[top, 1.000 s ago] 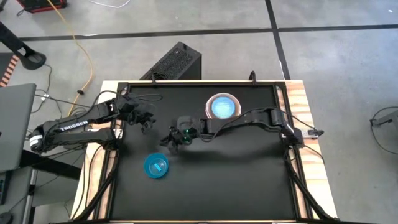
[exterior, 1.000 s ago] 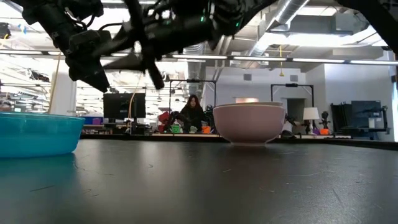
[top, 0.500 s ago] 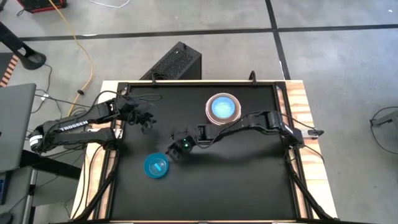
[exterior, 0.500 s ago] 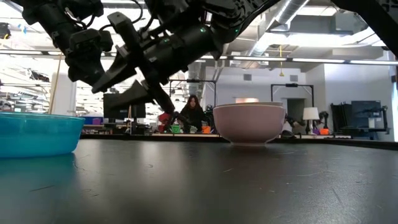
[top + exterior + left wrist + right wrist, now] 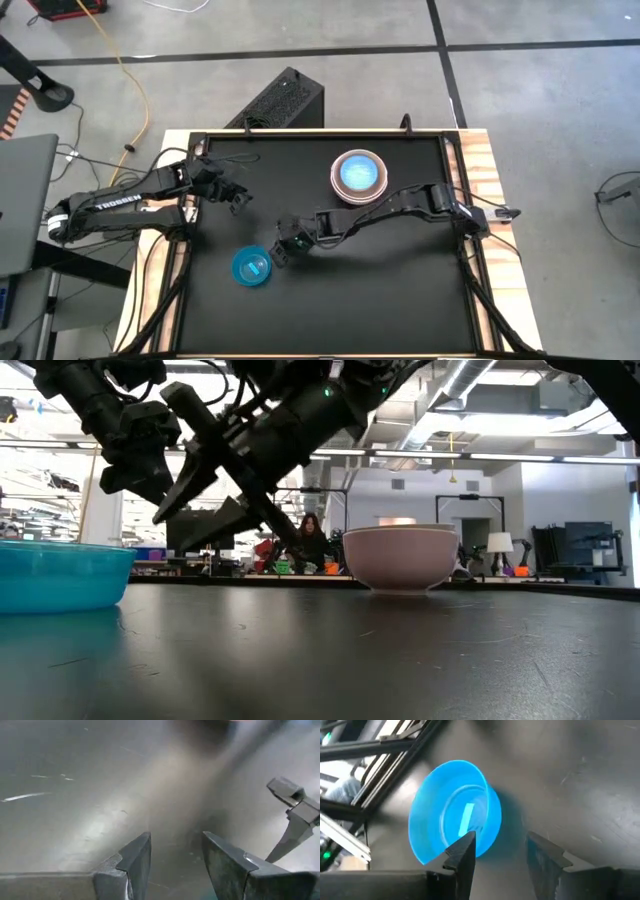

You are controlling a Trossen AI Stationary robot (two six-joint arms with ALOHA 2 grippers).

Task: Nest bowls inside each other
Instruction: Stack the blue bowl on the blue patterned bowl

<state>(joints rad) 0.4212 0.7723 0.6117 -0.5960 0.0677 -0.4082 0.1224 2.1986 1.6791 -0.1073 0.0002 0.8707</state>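
Observation:
A bright blue bowl point(image 5: 251, 267) stands upright on its base near the table's left front; it also shows in the right wrist view point(image 5: 455, 815) and the low view point(image 5: 60, 575). A pink bowl point(image 5: 358, 174) with a blue bowl nested inside stands at the far middle point(image 5: 400, 558). My right gripper point(image 5: 283, 250) hangs open just to the right of the single blue bowl and above it, slanting down, touching nothing point(image 5: 500, 852). My left gripper point(image 5: 238, 197) waits open over the table's left side with nothing between its fingers point(image 5: 175, 855).
The black table top point(image 5: 400, 290) lies bare to the right and front of the blue bowl. A raised frame point(image 5: 320, 133) rims the table. A black box point(image 5: 280, 100) sits on the floor behind it. A person sits far off in the room point(image 5: 308, 545).
My right gripper has gone down and toward the table's near side, toward the single blue bowl, tipping its fingers farther down and rolling. Its fingers have spread wider. Neither bowl has moved.

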